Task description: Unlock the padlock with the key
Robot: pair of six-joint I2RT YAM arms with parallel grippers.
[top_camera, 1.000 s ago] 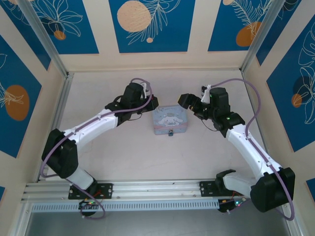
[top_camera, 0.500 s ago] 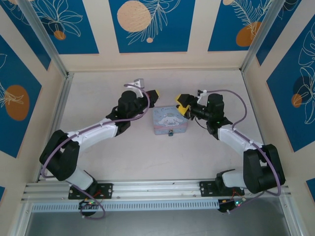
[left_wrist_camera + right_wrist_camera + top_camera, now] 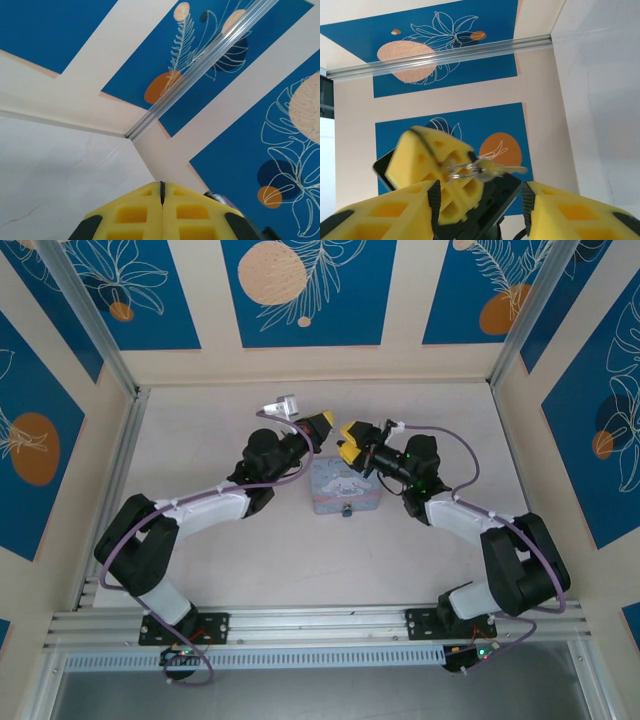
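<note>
Left gripper (image 3: 161, 194): yellow fingers pressed together, only a thin seam between them in the left wrist view. In the right wrist view its pads are clamped on the key (image 3: 506, 170). The key ring (image 3: 465, 171) lies against the yellow pad and the blade sticks out sideways past the fingertip. The picture is slightly blurred there, so the exact grip point is unclear.

Right gripper (image 3: 349, 440): fingers (image 3: 575, 216) half closed and closing, nothing between the pads. In its own camera the left gripper and key appear in the gap between the two fingers. I cannot tell whether anything touches.

Top view: both grippers are raised, tips facing each other, very near. They are above the far edge of the tin (image 3: 345, 483). Left arm comes in from the left, right arm from the right, both elbows high above the table (image 3: 200, 440).

Padlock (image 3: 347, 510): small dark speck at the middle of the tin's near edge, touching it, well apart from the key and from both grippers. Too small to tell whether the shackle is closed.

Tin sits flat near the table centre, white cartoon lid up.
</note>
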